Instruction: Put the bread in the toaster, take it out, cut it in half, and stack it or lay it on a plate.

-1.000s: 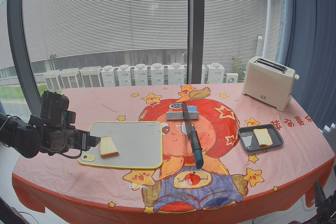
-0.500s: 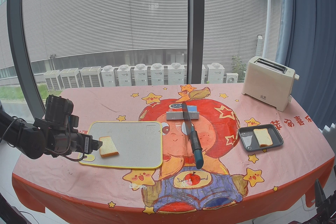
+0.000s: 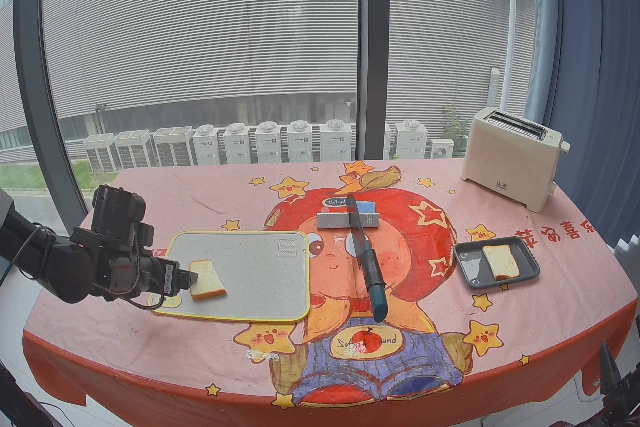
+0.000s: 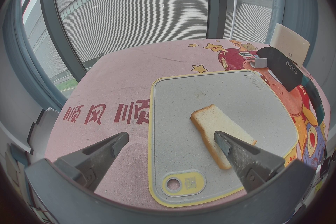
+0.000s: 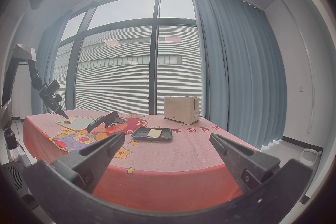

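One bread half (image 3: 501, 261) is laid on the plate (image 3: 472, 268), three o'clock of the knife (image 3: 365, 261); the other half (image 3: 207, 279) is left on the board (image 3: 267, 275), nine o'clock; left gripper (image 4: 170, 140) and right gripper (image 5: 166, 139) are held with fingers apart.

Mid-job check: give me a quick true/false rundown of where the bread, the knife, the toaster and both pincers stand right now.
1. The left pincer is shut on the bread slice on the cutting board. False: it is open, and the slice lies flat on the board, ungripped.
2. A second bread piece lies in the dark tray. True.
3. The right pincer holds the knife. False: the knife lies on the table between board and tray, and the right pincer is open, off the table's near side.
4. The toaster stands at the table's far right corner. True.
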